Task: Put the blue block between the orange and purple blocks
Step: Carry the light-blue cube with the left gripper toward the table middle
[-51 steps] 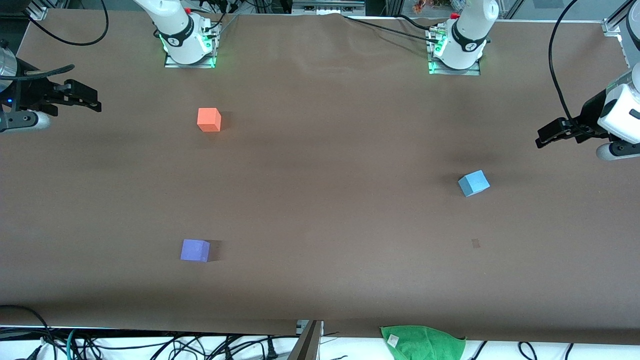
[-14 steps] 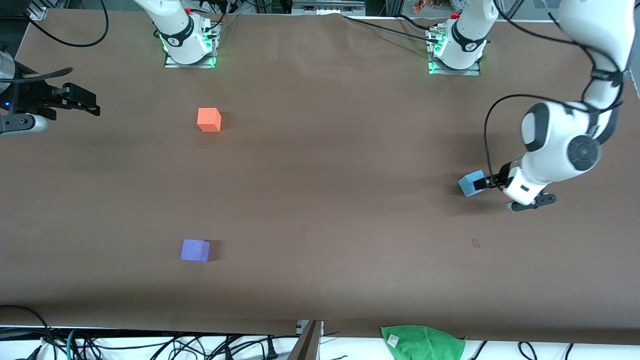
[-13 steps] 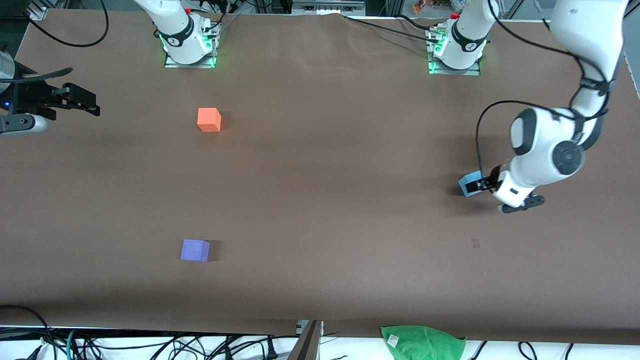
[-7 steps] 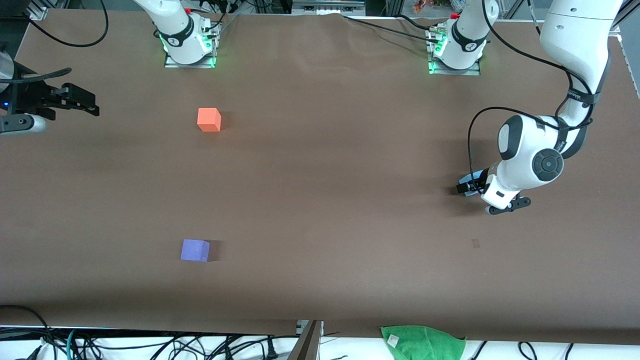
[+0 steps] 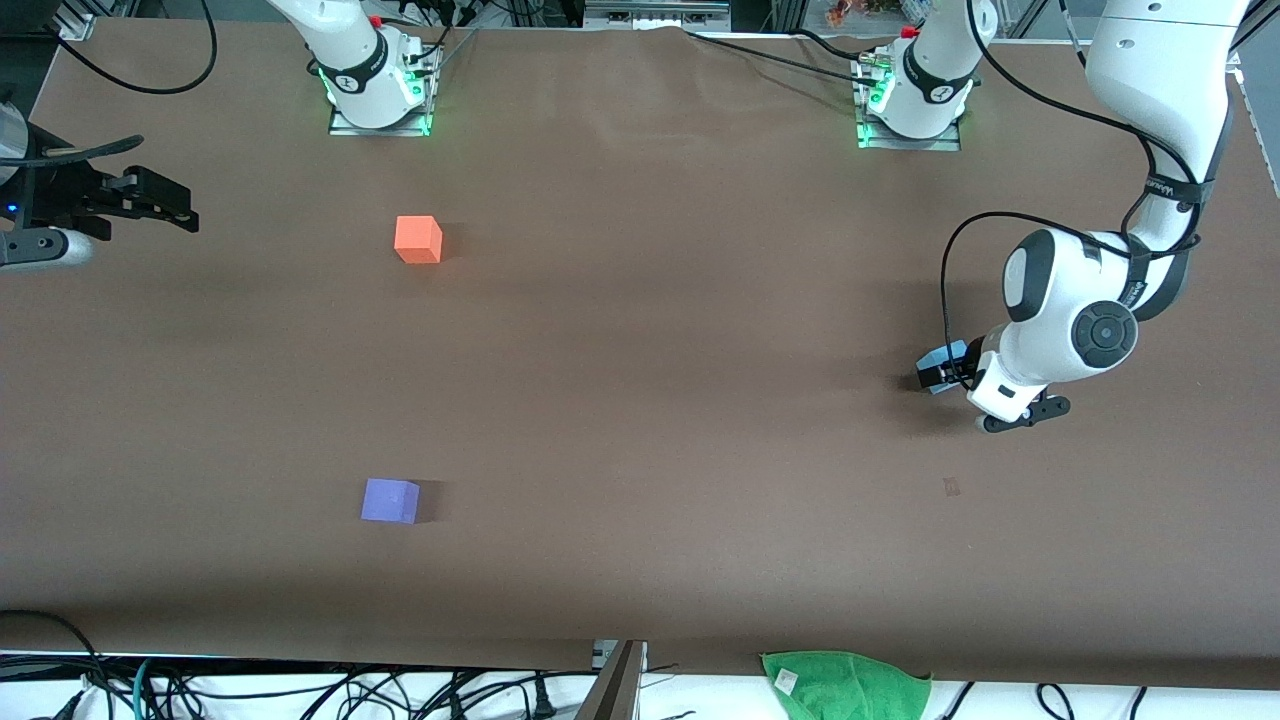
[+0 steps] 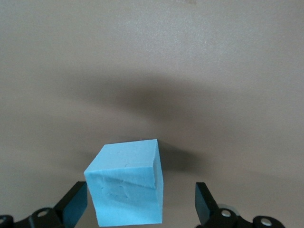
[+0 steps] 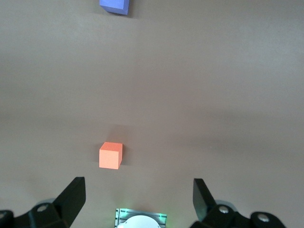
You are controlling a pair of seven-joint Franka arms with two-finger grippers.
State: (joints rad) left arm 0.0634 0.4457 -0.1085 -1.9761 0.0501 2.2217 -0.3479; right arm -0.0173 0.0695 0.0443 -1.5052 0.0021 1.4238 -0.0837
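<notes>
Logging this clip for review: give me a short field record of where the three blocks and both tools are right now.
blue block: on the table at the left arm's end, between the open fingers of the left tool
orange block: near the right arm's base
purple block: nearer the front camera than the orange one
right tool: open, waiting at the table's edge
green cloth: at the camera-side edge
</notes>
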